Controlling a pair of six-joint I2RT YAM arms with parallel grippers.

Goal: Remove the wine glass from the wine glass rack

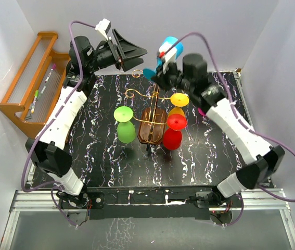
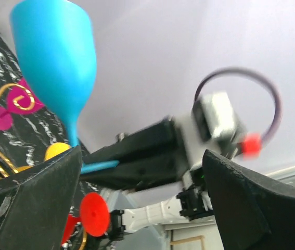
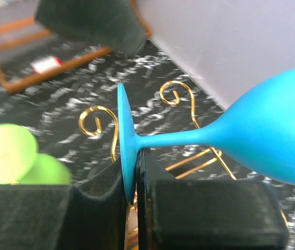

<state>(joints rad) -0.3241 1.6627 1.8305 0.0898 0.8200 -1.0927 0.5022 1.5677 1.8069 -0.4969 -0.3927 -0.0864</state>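
Above the far edge of the table (image 1: 105, 161) in the top view, our right claw (image 1: 152, 74) grips the blue wine glass (image 1: 170, 49) by its foot, clear of the rack (image 1: 152, 122), where a green glass (image 1: 125, 125), a red glass (image 1: 172, 136) and a yellow glass (image 1: 179, 99) hang. Our left claw (image 1: 137, 58) gapes empty nearby. At the left wrist, its fingers (image 2: 33, 208) stand wide apart, with the blue wine glass beyond them. At the right wrist, the pads (image 3: 209, 208) pinch the foot's disc, with the gold scrolls (image 3: 174, 94) behind. We judge the removal done; passing the glass to the left claw comes next.
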